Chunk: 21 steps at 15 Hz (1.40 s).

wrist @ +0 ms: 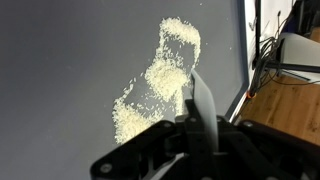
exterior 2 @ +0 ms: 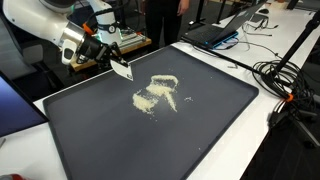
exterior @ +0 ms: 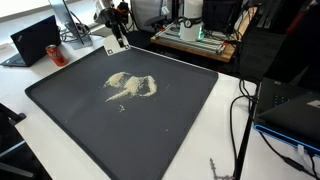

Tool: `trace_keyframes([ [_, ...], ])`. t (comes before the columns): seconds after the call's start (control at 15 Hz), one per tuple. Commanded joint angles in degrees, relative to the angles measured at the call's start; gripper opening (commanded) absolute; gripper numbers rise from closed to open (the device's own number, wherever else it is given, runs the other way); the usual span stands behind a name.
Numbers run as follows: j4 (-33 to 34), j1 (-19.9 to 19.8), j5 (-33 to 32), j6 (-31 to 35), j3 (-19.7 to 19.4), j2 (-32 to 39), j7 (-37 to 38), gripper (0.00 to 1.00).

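Clamped shut on a white scraper, the tool filled the lower frame. Pale grains lay scattered mid-frame on the black mat. Holding the scraper's edge flat against the mat would likely sweep them cleanly.

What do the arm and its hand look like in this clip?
The arm is built of white, rounded, glossy links. The hand is black; in the wrist view its fingers show as angular, jointed linkages. No markings are legible.

Mat: matt, dark, fine-textured. Grains: pale, rough, dry-looking. Blade: smooth, semi-gloss, prob. plastic. Floor, 3 o'clock: wood.
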Motion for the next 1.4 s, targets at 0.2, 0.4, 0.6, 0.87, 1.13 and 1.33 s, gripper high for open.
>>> trace_keyframes([
  [0.2, -2.1, -0.7, 8.1, -7.7, -1.5, 0.3, -4.0, 0.01],
  [0.4, -2.8, -0.4, 10.3, -10.2, -1.9, 0.1, -5.2, 0.01],
  [0.6, -3.3, -0.3, 12.3, -11.5, -2.5, 0.2, -5.8, 0.01],
  [0.87, -3.5, -0.4, 14.1, -12.5, -3.2, 0.3, -6.4, 0.01],
  [1.13, -4.2, -0.7, 16.6, -13.6, -4.1, 0.6, -6.7, 0.01],
  [1.33, -4.9, -0.7, 19.1, -14.6, -4.8, 0.9, -6.3, 0.01],
])
